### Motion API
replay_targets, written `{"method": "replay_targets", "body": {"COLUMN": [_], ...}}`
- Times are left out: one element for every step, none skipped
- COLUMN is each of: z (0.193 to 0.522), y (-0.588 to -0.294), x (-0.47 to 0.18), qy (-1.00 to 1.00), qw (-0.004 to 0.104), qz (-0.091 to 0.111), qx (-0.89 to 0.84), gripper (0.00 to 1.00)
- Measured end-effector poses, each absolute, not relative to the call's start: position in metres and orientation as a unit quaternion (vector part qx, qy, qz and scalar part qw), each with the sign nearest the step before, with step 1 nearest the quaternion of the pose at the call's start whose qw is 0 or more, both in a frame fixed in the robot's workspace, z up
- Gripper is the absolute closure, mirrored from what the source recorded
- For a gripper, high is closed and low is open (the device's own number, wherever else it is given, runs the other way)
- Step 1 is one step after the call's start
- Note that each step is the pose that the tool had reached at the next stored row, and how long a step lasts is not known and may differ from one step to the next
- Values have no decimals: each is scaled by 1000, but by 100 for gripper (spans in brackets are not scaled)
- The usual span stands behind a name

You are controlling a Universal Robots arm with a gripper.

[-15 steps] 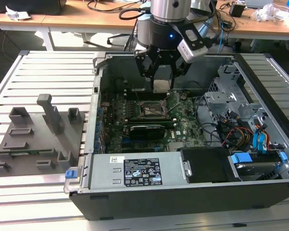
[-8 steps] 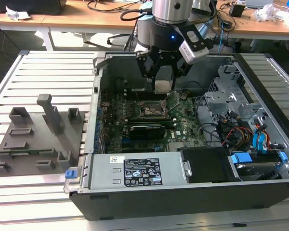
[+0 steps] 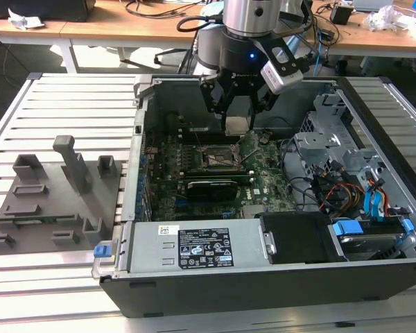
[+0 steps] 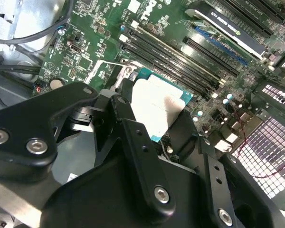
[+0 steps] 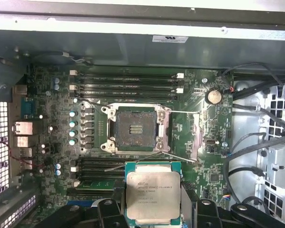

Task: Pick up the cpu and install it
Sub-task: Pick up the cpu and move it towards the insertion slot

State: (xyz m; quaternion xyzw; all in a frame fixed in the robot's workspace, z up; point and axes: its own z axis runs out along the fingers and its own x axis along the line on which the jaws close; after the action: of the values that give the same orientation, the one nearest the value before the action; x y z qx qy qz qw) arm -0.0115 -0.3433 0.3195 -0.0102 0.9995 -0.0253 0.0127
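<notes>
While the hand [image 3: 238, 109] is clamped on the cpu [image 5: 153, 194] by two opposite edges, you have the chip hanging metal lid up above the motherboard [image 5: 52, 137], inside the open computer case [image 3: 135, 173]. It is near the socket [image 5: 135, 127] but not in it: the first wrist view shows it beside the socket, over the memory slots [image 5: 128, 164].

To do this well, I judge you should hold the chip flat and square its edges to the socket frame before it goes any lower. The bare contacts probably bend easily, so come straight down and never slide. Mind the thin wire levers [image 5: 180, 112] lying close to the socket. Which corner marks the chip's orientation I cannot tell, so check that first.

As for writing, the cpu lid carries several lines of engraved print. A black label [image 3: 202, 251] covered in rows of print and marks sits on the grey power supply [image 3: 152, 253]. A small white sticker [image 5: 169, 39] is on the case wall.
</notes>
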Motion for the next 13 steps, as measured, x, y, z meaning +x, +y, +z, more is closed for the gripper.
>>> {"method": "replay_targets", "body": {"z": [319, 318, 317, 315, 313, 311, 310, 309, 308, 308, 307, 306, 305], "y": [-342, -342, -341, -340, -339, -339, -339, -339, -339, -339, -339, -339, -339], "x": [-11, -10, -10, -10, -10, -10, -10, -10, -10, -10, -10, -10, -10], "qy": [1000, 1000, 1000, 1000, 1000, 1000, 1000, 1000, 1000, 1000, 1000, 1000, 1000], "qw": [13, 13, 13, 13, 13, 13, 13, 13, 13, 13, 13, 13, 13], "qz": [-25, -25, -25, -25, -25, -25, -25, -25, -25, -25, -25, -25, -25], "qx": [-10, -10, -10, -10, -10, -10, -10, -10, -10, -10, -10, -10, -10], "gripper": [45, 45, 45, 45, 45, 45, 45, 45, 45, 45, 45, 45, 45]}}
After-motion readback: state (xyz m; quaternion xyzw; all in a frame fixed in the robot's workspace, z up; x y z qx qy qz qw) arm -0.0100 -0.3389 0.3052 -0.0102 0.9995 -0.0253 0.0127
